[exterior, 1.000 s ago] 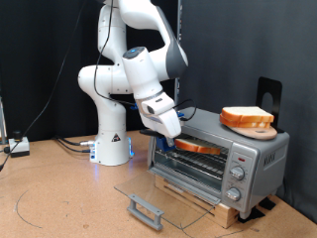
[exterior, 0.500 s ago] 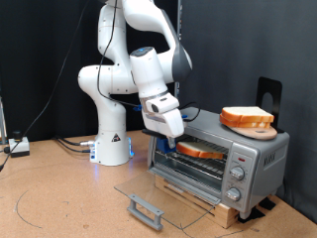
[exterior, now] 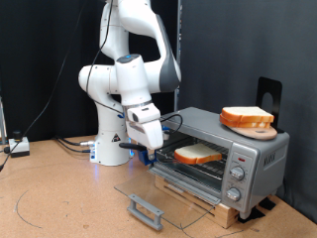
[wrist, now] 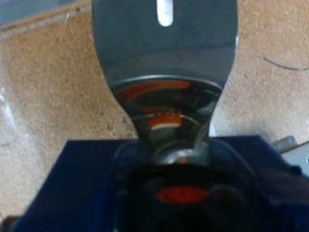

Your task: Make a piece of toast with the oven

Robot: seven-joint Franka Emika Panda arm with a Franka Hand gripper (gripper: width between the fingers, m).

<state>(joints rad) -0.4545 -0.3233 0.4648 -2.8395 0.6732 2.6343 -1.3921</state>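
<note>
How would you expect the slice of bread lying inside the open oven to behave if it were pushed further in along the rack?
The piece of toast lies flat on the rack of the oven, so it would probably slide rather than tip or roll. It looks thin and pale, so it is likely light and somewhat soft, and may dent or catch on the wires. The gripper sits outside the opening.

Brushed silver-grey metal on the oven, dull sheen on top, with a clear glossy glass door folded down flat. Pale, soft matt face and golden-brown crust on the piece of toast lying on the thin wire rack. Smooth tan wood for the round plate. Glossy white plastic shell on the arm. Polished, mirror-like metal spatula in the wrist view. Matt, speckled brown tabletop, cork-like.
</note>
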